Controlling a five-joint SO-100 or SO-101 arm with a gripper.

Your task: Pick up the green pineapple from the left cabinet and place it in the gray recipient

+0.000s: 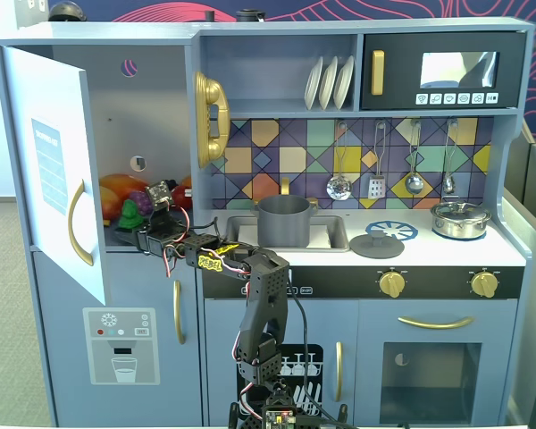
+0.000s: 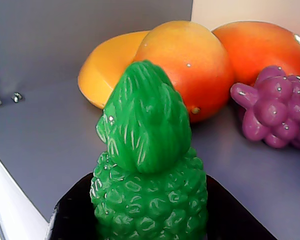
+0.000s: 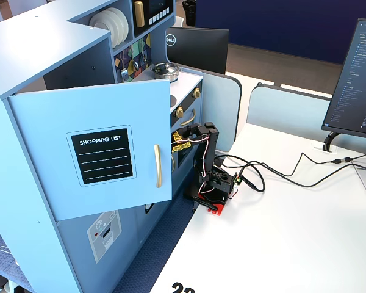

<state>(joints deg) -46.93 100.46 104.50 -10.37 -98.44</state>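
Left cabinet (image 1: 116, 134): upper-left compartment of the toy kitchen, fixed view; pale door (image 1: 58, 170) is swung open w/ a curved gold handle and blue label. In another fixed view the door (image 3: 97, 152) is seen from outside, "SHOPPING LIST" panel on it, interior hidden.

Green pineapple (image 2: 147, 185): found upright on the cabinet floor, leaf crown on top; fills the lower centre of the wrist view. In a fixed view it is seen small, near the cabinet's front edge (image 1: 129, 213), just beside the purple grapes.

Pincer (image 1: 147, 232): reached into the cabinet at the pineapple's level. Black finger parts (image 2: 72, 215) are seen at both lower flanks of the pineapple; contact w/ the fruit cannot be told, nor whether it is closed on it or merely set around it.

Arm (image 1: 259, 304): black, base stood in front of the kitchen, upper links stretched left toward the cabinet; red/yellow wires shown along it.

Purple grapes (image 2: 277, 112): laid right of the pineapple in the wrist view, apart from it.

Orange fruits (image 2: 190, 65): three rounded pcs grouped behind the pineapple, against the cabinet's back.

Gray recipient (image 1: 284, 221): dark-gray cylindrical pot, stood upright in the sink, well apart from the cabinet.

Flat gray lid (image 1: 376, 244): laid on the surface right of the sink.

Silver pot (image 1: 460, 219): lidded, set at the surface's right end.
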